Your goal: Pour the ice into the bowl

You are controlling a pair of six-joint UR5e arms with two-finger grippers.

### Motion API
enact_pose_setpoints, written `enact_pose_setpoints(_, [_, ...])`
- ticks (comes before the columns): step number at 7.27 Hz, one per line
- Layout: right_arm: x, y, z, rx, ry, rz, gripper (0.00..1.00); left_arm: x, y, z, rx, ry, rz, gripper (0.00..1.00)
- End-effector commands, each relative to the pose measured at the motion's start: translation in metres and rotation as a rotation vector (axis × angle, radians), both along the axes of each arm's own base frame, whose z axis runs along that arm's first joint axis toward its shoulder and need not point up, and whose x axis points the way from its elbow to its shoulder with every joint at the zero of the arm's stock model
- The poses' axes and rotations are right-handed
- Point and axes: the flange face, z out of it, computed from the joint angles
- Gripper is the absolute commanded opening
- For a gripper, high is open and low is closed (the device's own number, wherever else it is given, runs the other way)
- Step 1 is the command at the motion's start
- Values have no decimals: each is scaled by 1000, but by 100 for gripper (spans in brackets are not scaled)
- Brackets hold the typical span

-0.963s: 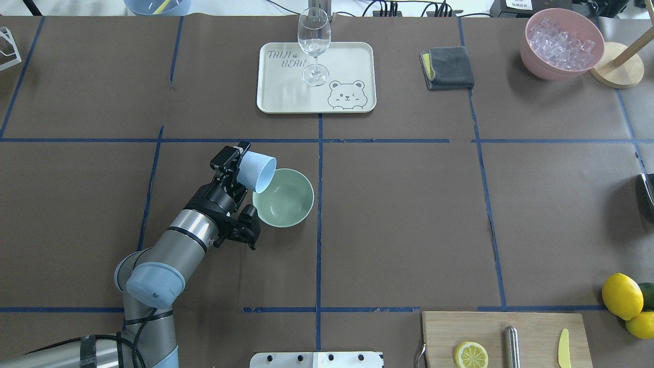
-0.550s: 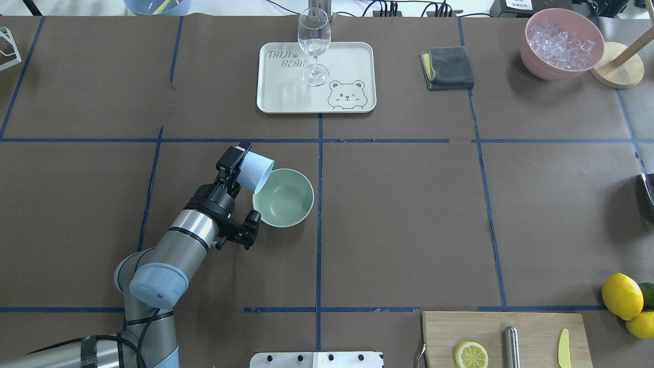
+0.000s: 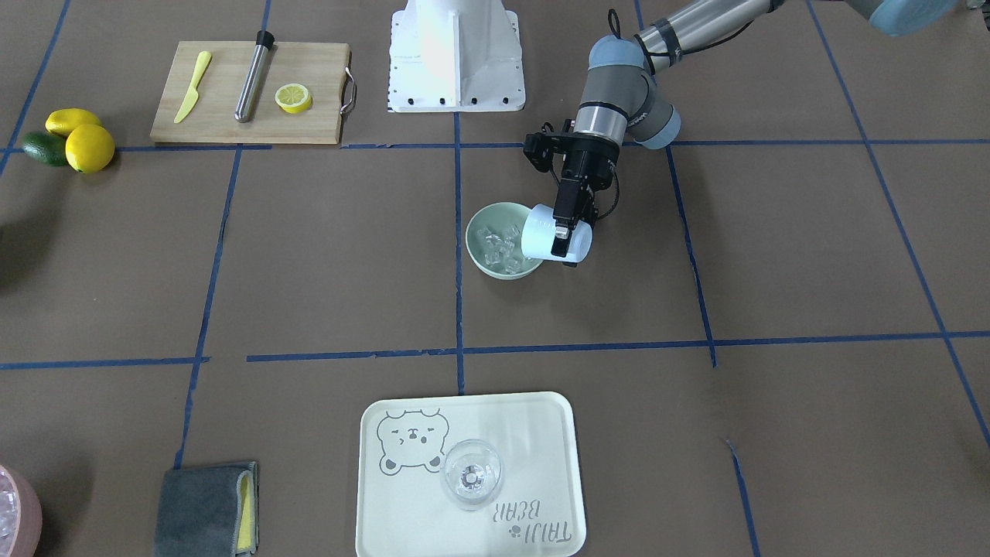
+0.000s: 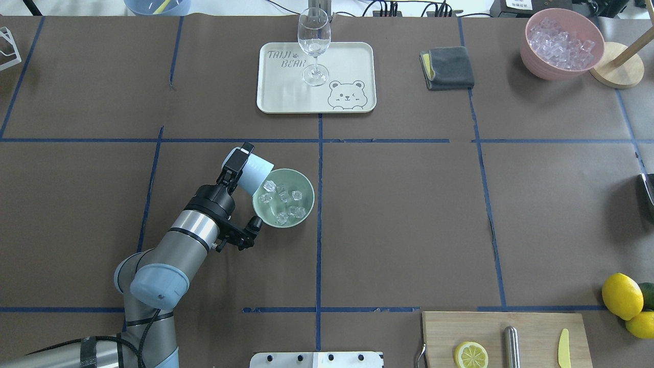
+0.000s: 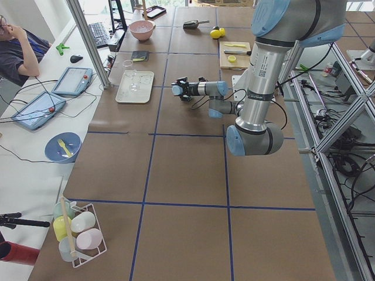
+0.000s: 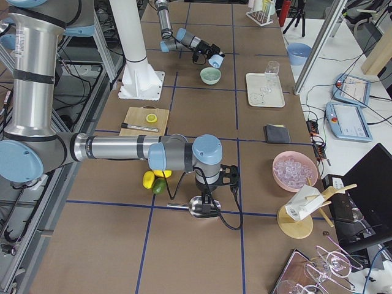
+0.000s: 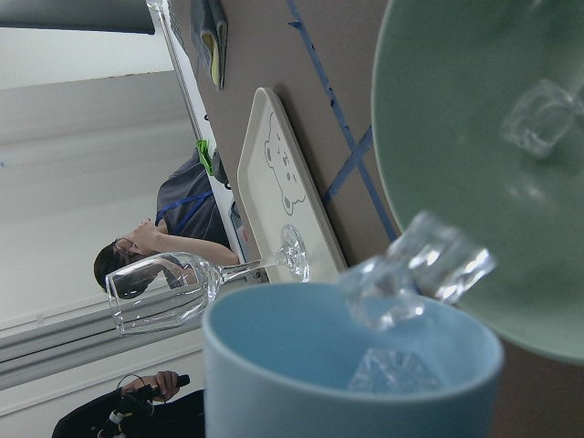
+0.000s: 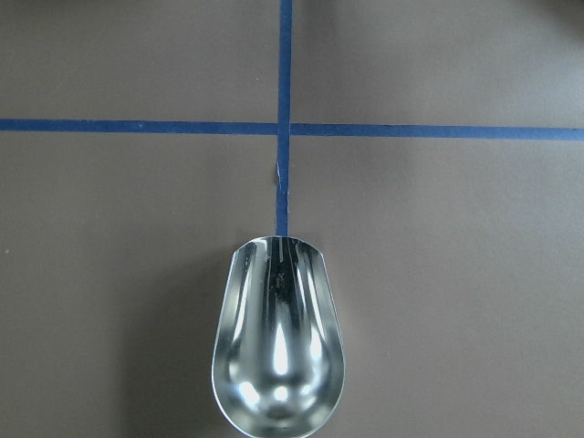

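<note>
The left gripper (image 4: 244, 164) has its jaws closed across the light blue cup (image 4: 257, 176), gripping it around its body, and holds it tipped steeply with the mouth just over the mint-green bowl's (image 4: 302, 183) rim on the robot's left side. Most of the ice (image 4: 281, 202) lies scattered inside the bowl, while the left wrist view shows a few cubes (image 7: 415, 269) at the cup's lip or just off it, above the bowl. The pour looks nearly complete. The risk is that these last cubes leave so near the bowl's rim that one could strike the edge and skip out onto the table. The cup's lip might also catch the bowl and push it. The right gripper (image 6: 207, 199) hangs far from the bowl above a metal scoop (image 8: 278, 347); I cannot tell how its jaws stand.
</note>
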Motion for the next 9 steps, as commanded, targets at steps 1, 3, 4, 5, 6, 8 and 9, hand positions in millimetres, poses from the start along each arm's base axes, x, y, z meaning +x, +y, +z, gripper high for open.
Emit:
enact_pose_setpoints(1, [1,1,1,-3,-2,4,100,-1,-1,0,32,-67,-12,0])
enact_pose_setpoints(3, [1,2,1,-4,-2,3,100,-2,0,-5,38,-64,-11,0])
enact_pose_setpoints(4, [1,3,2,-6,-2,4,100,-7,1,-11,44,-37,-9,0])
enact_pose_setpoints(5, [1,3,2,-5,-2,3,100,-15,-1,-22,40,13,-7,0])
enact_pose_setpoints(6, [1,3,2,-5,-2,3,100,-19,-3,-24,-12,134,-7,0])
enact_pose_setpoints(8, [1,2,2,-1,-1,2,100,-27,-19,-18,-164,409,65,0])
enact_pose_setpoints(9, [1,2,2,0,0,1,100,-36,-32,-12,-238,520,89,0])
